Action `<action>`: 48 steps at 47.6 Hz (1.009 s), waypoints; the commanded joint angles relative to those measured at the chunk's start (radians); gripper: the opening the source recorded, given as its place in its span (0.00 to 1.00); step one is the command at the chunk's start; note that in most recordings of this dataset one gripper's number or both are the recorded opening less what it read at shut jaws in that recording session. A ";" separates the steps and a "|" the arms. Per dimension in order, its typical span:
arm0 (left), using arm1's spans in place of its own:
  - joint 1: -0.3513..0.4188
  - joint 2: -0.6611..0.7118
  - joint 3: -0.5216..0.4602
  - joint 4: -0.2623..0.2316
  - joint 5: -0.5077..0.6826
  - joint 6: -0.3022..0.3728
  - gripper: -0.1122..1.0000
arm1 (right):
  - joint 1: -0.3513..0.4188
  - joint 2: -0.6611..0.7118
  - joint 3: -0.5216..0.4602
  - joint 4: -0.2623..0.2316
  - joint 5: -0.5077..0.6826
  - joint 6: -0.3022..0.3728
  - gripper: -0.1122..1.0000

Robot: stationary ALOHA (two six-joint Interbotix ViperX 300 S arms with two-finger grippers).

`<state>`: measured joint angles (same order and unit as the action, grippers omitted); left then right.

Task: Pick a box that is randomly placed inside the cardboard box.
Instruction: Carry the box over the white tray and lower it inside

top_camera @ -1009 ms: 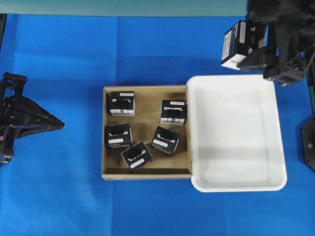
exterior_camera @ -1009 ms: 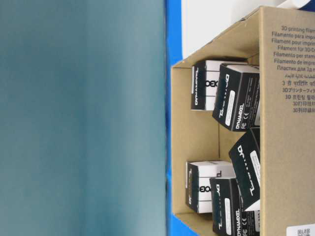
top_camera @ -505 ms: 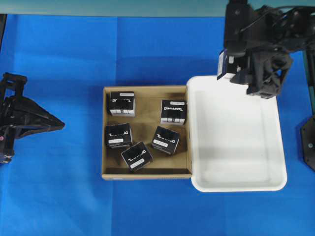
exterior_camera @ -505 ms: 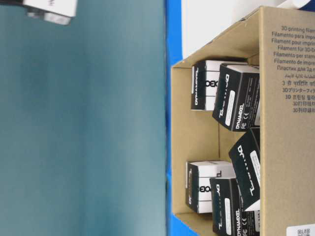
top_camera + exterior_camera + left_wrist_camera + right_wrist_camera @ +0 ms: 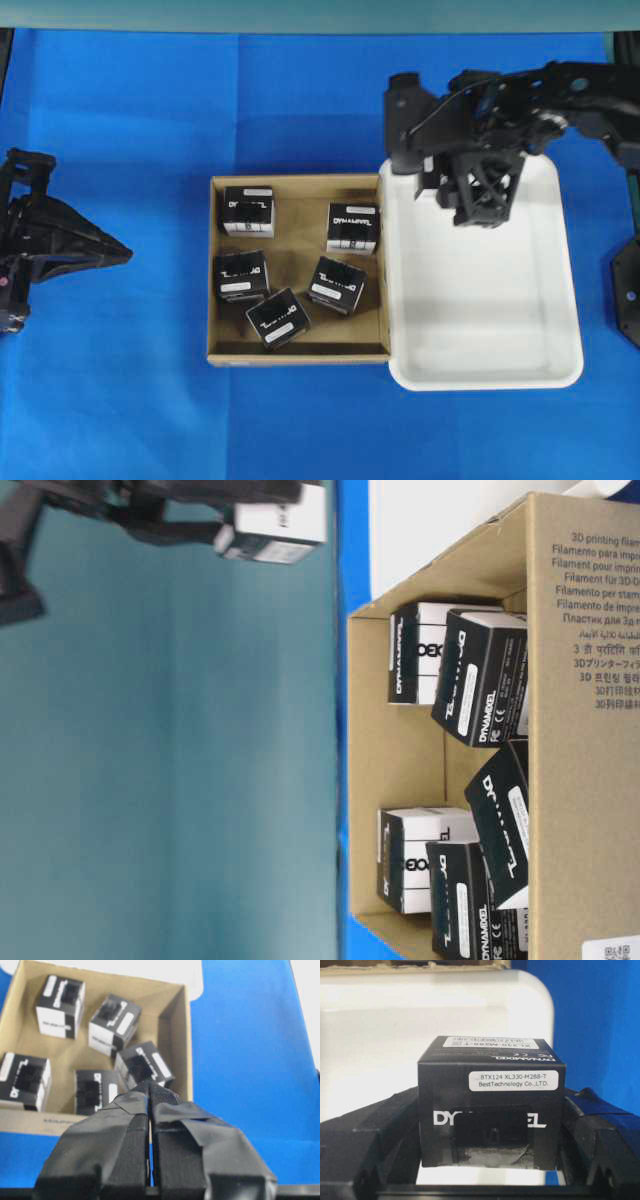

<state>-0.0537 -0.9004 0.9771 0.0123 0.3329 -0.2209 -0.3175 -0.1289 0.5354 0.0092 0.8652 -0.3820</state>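
While the right arm reaches over the white tray, the scene reads as follows.

Right gripper: fingers clamped on the two sides of the box, which fills the gap between them; in the overhead view the gripper hangs over the far-left corner of the tray.
Box: black carton with a white label strip, held clear of the tray floor; the table-level view shows it aloft, away from the cardboard box.
White tray: rounded corners, just beside the right wall of the cardboard box.
Cardboard box: shallow brown carton on the blue cloth, holding five like black cartons, two along the far wall and three nearer the front.
Left gripper: fingers pressed together, nothing between them; parked at the left edge of the overhead view, well apart from the cardboard box.
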 commanded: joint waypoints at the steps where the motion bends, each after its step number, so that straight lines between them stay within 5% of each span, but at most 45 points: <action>1: 0.002 0.006 -0.014 0.002 -0.008 -0.002 0.07 | 0.008 0.028 0.003 -0.002 -0.025 -0.003 0.77; 48: -0.002 -0.006 -0.018 0.003 -0.003 0.000 0.07 | 0.028 0.164 0.118 0.006 -0.295 0.060 0.77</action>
<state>-0.0537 -0.9112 0.9771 0.0123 0.3344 -0.2209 -0.2884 0.0276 0.6611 0.0123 0.5768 -0.3267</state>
